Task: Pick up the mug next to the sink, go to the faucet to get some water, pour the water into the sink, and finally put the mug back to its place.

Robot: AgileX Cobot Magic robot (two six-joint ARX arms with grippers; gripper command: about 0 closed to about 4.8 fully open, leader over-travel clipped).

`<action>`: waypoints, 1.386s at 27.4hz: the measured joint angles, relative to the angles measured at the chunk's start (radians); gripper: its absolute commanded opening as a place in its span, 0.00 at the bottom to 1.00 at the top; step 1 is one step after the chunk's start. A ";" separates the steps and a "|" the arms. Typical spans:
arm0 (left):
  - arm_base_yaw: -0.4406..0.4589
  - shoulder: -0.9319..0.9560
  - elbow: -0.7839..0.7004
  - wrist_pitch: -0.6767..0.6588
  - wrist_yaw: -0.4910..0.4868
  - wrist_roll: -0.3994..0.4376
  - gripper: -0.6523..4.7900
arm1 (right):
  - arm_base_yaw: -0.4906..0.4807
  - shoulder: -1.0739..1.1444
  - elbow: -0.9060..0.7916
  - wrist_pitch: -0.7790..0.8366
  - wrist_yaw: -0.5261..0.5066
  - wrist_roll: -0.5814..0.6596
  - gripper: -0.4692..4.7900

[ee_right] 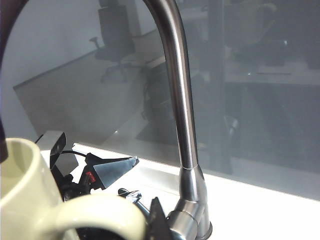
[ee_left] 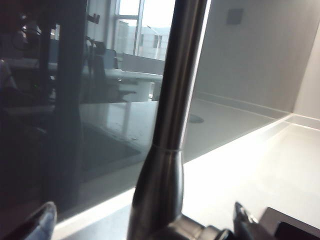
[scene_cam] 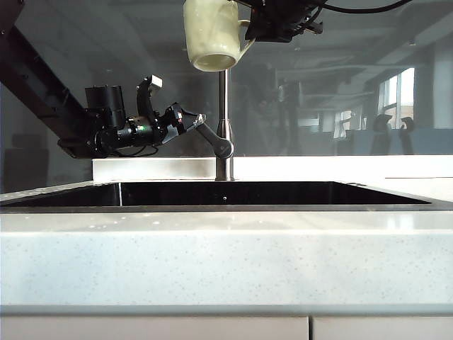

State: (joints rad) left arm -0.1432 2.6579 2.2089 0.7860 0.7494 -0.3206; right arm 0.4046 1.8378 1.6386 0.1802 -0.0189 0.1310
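Right pincer (scene_cam: 249,30) on unlabelled mug (scene_cam: 209,34)

Left arm reaching in low from the left, left gripper (scene_cam: 190,122) level, jaws spread wide; right gripper (scene_cam: 249,27) high, clamped shut on something

1. The mug (scene_cam: 211,34) looks like glazed ceramic, pale cream, with a soft sheen.
2. The faucet (scene_cam: 224,120) is brushed steel, satin rather than mirror-bright; its lever (scene_cam: 214,139) has the same finish.
3. The sink (scene_cam: 226,193) has dark, glossy walls and a thin grey metal rim.
4. The surface (scene_cam: 226,255) looks like pale speckled stone, smooth and faintly shiny.
5. The left tool (scene_cam: 190,122) is matt black, seemingly plastic, and so is the right tool (scene_cam: 279,21).
6. The panel behind (scene_cam: 340,85) is dark reflective glass.
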 measured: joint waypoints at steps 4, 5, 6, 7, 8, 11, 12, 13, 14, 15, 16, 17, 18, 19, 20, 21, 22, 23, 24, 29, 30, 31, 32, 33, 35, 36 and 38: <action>0.018 0.003 -0.002 0.019 0.153 -0.105 1.00 | -0.001 0.000 0.000 0.000 0.000 0.000 0.08; 0.023 0.003 -0.002 0.040 0.187 -0.134 1.00 | -0.001 0.000 0.000 0.000 0.001 0.000 0.08; 0.027 0.003 -0.002 0.075 0.229 -0.171 1.00 | -0.001 0.000 0.000 0.000 0.001 0.000 0.08; 0.026 0.003 -0.002 0.158 0.273 -0.229 1.00 | -0.001 0.000 0.000 -0.001 0.000 0.000 0.08; 0.023 0.003 -0.002 0.205 0.284 -0.256 1.00 | -0.001 0.000 0.000 -0.003 0.000 0.000 0.08; 0.026 0.003 -0.002 0.328 0.292 -0.311 1.00 | -0.001 0.000 0.000 -0.025 0.000 -0.048 0.08; 0.031 0.003 -0.002 0.353 0.293 -0.324 1.00 | -0.003 0.000 0.000 -0.040 0.000 -0.072 0.08; 0.039 0.003 -0.002 0.374 0.293 -0.340 1.00 | -0.008 0.000 0.000 -0.052 0.000 -0.088 0.08; 0.051 0.003 -0.002 0.388 0.293 -0.359 1.00 | -0.011 -0.001 0.000 -0.069 0.000 -0.099 0.08; 0.063 0.003 -0.002 0.397 0.293 -0.378 1.00 | -0.013 -0.002 0.000 -0.084 0.001 -0.103 0.08; 0.072 0.003 -0.003 0.402 0.295 -0.395 1.00 | -0.016 -0.003 -0.001 -0.094 0.002 -0.106 0.08; 0.082 0.003 -0.003 0.407 0.296 -0.420 1.00 | -0.027 -0.009 -0.002 -0.113 0.002 -0.107 0.08; 0.088 0.003 -0.003 0.408 0.296 -0.441 1.00 | -0.032 -0.016 -0.002 -0.126 0.002 -0.110 0.08; 0.096 0.003 -0.003 0.409 0.298 -0.469 1.00 | -0.036 -0.026 -0.002 -0.137 0.003 -0.124 0.08; 0.101 0.003 -0.003 0.410 0.297 -0.490 1.00 | -0.038 -0.035 -0.001 -0.143 0.005 -0.145 0.08; 0.108 0.003 -0.003 0.414 0.298 -0.516 1.00 | -0.043 -0.048 -0.001 -0.150 0.010 -0.183 0.08; 0.113 0.003 -0.003 0.418 0.298 -0.538 1.00 | -0.048 -0.062 0.000 -0.156 0.010 -0.232 0.08; 0.118 0.003 -0.003 0.423 0.299 -0.554 1.00 | -0.050 -0.071 0.000 -0.161 0.012 -0.275 0.08; 0.123 0.003 -0.003 0.427 0.298 -0.567 1.00 | -0.051 -0.079 0.002 -0.166 0.021 -0.320 0.08; 0.146 0.003 -0.003 0.445 0.298 -0.613 1.00 | -0.044 -0.088 0.001 -0.197 0.115 -0.552 0.08; 0.146 0.003 -0.003 0.448 0.298 -0.619 1.00 | -0.042 -0.088 0.001 -0.209 0.134 -0.594 0.08; 0.146 0.003 -0.003 0.455 0.299 -0.628 1.00 | -0.042 -0.087 0.000 -0.218 0.154 -0.643 0.08; 0.146 0.003 -0.003 0.459 0.299 -0.632 1.00 | -0.040 -0.087 0.000 -0.222 0.171 -0.679 0.08; 0.145 0.003 -0.003 0.462 0.299 -0.637 1.00 | -0.035 -0.087 0.000 -0.223 0.194 -0.730 0.08; 0.143 0.003 -0.003 0.462 0.299 -0.639 1.00 | -0.034 -0.088 0.000 -0.216 0.242 -0.864 0.08; 0.143 0.003 -0.003 0.464 0.299 -0.640 1.00 | -0.034 -0.088 0.000 -0.213 0.249 -0.907 0.08; 0.144 0.003 -0.003 0.464 0.299 -0.640 1.00 | -0.034 -0.088 0.000 -0.207 0.253 -0.979 0.08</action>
State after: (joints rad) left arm 0.0006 2.6610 2.2055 1.2499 1.0485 -0.9611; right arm 0.3710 1.7500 1.6386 -0.0269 0.2344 -0.8478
